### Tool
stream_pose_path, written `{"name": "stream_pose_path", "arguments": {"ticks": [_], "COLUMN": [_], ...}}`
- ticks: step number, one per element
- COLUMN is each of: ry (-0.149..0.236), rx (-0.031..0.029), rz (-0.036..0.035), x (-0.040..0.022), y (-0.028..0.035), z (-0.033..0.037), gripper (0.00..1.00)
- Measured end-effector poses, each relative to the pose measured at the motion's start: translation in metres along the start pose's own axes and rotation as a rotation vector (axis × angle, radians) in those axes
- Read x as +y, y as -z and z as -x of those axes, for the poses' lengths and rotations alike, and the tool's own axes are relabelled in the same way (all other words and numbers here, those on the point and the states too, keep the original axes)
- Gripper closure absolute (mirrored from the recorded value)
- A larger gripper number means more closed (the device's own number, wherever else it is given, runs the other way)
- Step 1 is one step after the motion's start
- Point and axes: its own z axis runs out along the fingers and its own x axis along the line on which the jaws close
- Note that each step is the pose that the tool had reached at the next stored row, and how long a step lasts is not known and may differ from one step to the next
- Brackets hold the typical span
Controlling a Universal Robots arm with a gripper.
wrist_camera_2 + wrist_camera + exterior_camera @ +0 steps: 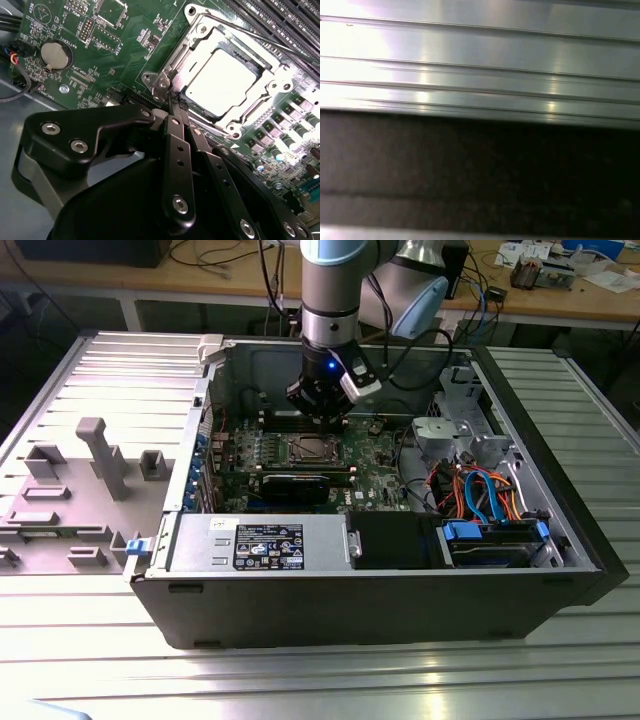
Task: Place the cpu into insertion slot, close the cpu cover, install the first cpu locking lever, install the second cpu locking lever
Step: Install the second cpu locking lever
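Cpu (223,83) sits seated in the insertion slot (197,37), the cpu cover (270,64) flat over it. Our tool (175,100), tips pressed together, hovers at the socket's edge, we judge for the levers.

One cpu (224,82), one cpu cover (200,47)

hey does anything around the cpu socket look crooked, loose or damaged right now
Nothing stands out. In the second wrist view the cpu lies flat and square in the insertion slot, with the cpu cover down around it. The end effector sits at the socket's corner with its fingers together.
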Motion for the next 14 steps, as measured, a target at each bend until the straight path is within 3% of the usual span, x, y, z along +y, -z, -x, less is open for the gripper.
{"name": "stream_pose_path", "arguments": {"ticks": [9,14], "ry": [0.000,0.000], "rx": [0.0002,0.0000], "rz": [-0.0004,-0.0003], "x": [-0.0104,-0.0116], "y": [0.0015,0.0218], "z": [-0.0007,0.0000], "gripper": [0.89,0.89]}}
